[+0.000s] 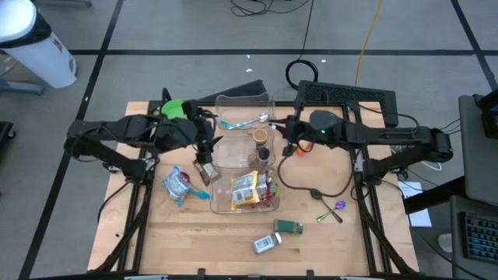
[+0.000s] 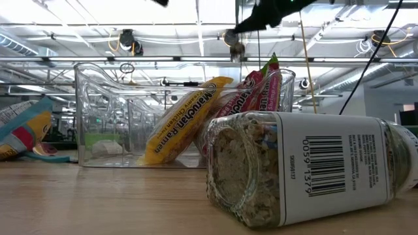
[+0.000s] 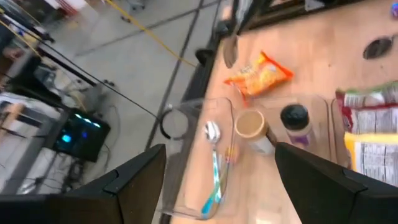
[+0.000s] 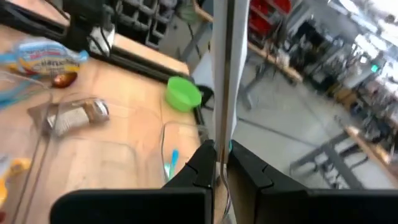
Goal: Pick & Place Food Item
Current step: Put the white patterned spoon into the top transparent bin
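Note:
A clear bin point(image 1: 274, 204) in the table's middle holds a yellow ramen packet point(image 1: 244, 189) and a red packet point(image 1: 269, 187), both leaning on its wall. The clear tray point(image 1: 271, 99) behind it holds a blue-handled spoon point(image 1: 245, 122) and two small jars point(image 3: 251, 126). My left gripper point(image 1: 204, 149) hangs open at the tray's left side, above a brown bottle point(image 1: 206, 169) that lies on the table; nothing is between its fingers point(image 3: 323, 180). My right gripper point(image 1: 289, 146), at the tray's right side, is shut on a thin metal spoon point(image 4: 222, 74). My right gripper pinches the metal spoon's handle point(image 4: 222, 142) between its two fingertips. The spoon hangs down from the fingers, at a steep angle to them. It is lifted clear of the table, its bowl end point(image 3: 229, 51) free in the air.
A blue snack bag point(image 1: 176, 185) lies left of the bin, an orange packet point(image 3: 258, 74) under the right arm. A jar point(image 2: 307, 170) lies on its side near the front edge beside a green tin point(image 1: 289, 226). A green bowl point(image 1: 176, 109), a keyboard point(image 1: 346, 97) and a black cable point(image 1: 311, 190) are around.

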Controlling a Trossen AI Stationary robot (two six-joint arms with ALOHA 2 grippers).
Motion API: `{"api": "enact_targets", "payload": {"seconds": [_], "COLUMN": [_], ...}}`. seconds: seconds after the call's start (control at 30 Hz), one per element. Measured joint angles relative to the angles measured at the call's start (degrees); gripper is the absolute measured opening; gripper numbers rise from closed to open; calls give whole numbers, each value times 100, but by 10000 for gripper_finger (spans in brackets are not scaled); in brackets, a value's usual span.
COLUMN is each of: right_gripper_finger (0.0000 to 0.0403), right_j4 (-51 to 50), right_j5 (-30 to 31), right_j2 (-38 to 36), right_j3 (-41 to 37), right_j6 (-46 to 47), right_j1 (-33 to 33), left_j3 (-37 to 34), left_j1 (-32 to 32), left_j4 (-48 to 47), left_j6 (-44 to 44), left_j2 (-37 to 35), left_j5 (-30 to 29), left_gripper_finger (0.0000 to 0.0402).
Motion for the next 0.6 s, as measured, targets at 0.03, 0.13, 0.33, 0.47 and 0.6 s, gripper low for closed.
{"api": "enact_targets", "payload": {"seconds": [0.03,0.13,0.33,0.47,0.6], "right_gripper_finger": [10,10,9,9,9], "right_j4": [-20,-242,-286,-521,-635], "right_j5": [-88,-752,-1462,-1490,-1808], "right_j2": [56,209,617,840,967], "right_j3": [0,-3,-3,-3,-3], "right_j6": [56,302,490,493,646], "right_j1": [-73,-273,-516,-573,-569], "left_j3": [-78,-375,-1386,-1982,-2242], "left_j1": [92,395,1022,1315,1536], "left_j4": [4,147,1516,2799,3560], "left_j6": [5,18,303,505,520], "left_j2": [1,28,30,21,50], "left_j5": [123,700,1819,2505,3071], "left_gripper_finger": [310,310,310,310,310]}}
